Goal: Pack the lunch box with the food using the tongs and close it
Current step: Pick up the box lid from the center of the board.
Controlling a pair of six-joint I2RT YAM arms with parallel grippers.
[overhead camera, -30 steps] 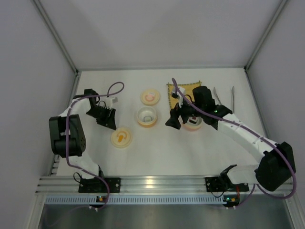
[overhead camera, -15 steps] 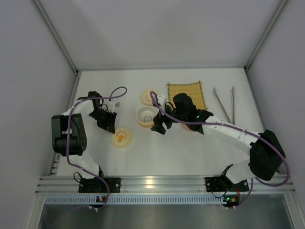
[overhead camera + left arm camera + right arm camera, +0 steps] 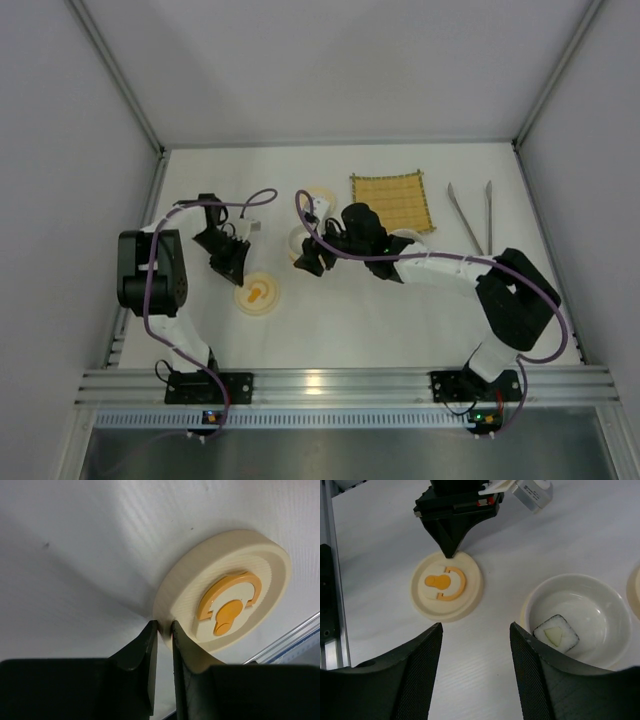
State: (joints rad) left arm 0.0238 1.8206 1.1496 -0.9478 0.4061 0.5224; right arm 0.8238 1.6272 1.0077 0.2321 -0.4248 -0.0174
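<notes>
yellow woven mat point(image 3: 390, 201): flat, far side | table point(image 3: 350, 325): white

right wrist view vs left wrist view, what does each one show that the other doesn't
Only the right wrist view: a white bowl with one sushi piece inside, the right gripper with its fingers partly open and nothing between them, and the left gripper seen from outside, tip down at the far edge of the lid.
Only the left wrist view: a close-up of the left gripper's fingers pinching the lid's raised rim.
Both: the round cream lid with its orange catch, lying flat on the white table.
</notes>
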